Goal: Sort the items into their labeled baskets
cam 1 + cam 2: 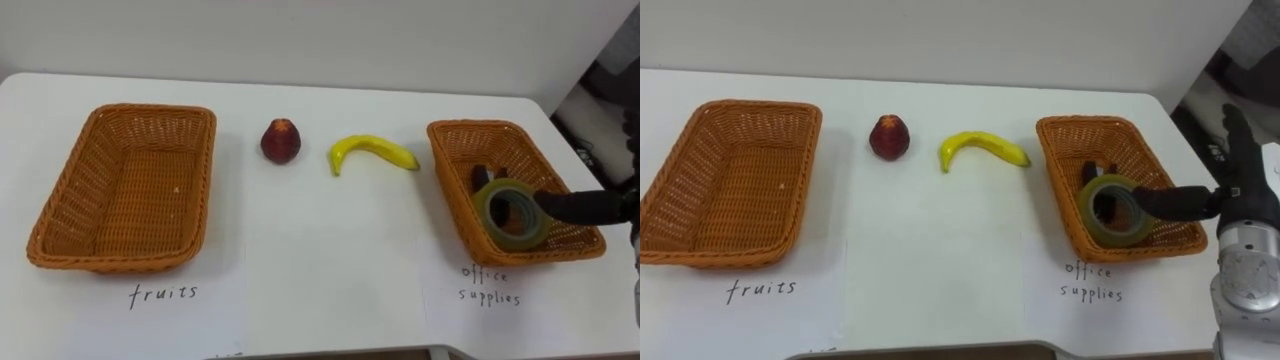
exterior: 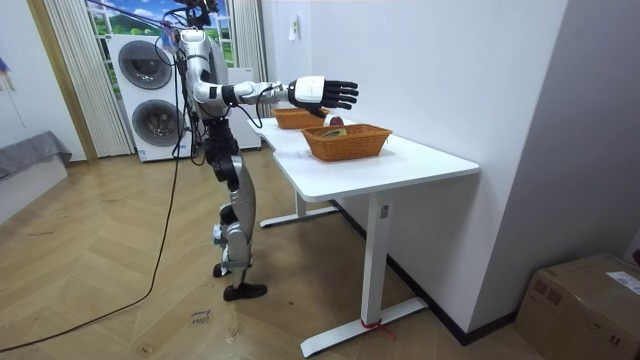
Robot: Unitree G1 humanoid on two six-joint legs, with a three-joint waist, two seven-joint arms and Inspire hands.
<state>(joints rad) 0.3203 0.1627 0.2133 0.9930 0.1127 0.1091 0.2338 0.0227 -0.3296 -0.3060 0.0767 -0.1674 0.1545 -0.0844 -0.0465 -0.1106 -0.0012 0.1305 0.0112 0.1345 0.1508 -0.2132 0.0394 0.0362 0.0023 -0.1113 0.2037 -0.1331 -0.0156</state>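
Two wicker baskets stand on the white table. The one labelled fruits (image 1: 60, 215) is at the left and holds nothing. The one labelled office supplies (image 1: 450, 190) is at the right and holds a yellow-green tape roll (image 1: 492, 218), tilted at its near end, and a small dark item (image 1: 483, 177) behind it. A red fruit (image 1: 282, 141) and a banana (image 1: 372, 152) lie between the baskets, towards the back. My right hand (image 1: 1245, 190) hovers open at the right basket's outer side. Its thumb (image 1: 590, 207) points at the roll; I cannot tell whether they touch.
Handwritten labels sit on the table in front of each basket. The table's right edge runs close past the office basket (image 2: 347, 142). In the room view I stand at the table's long side with my right arm (image 2: 325, 92) stretched out above that basket.
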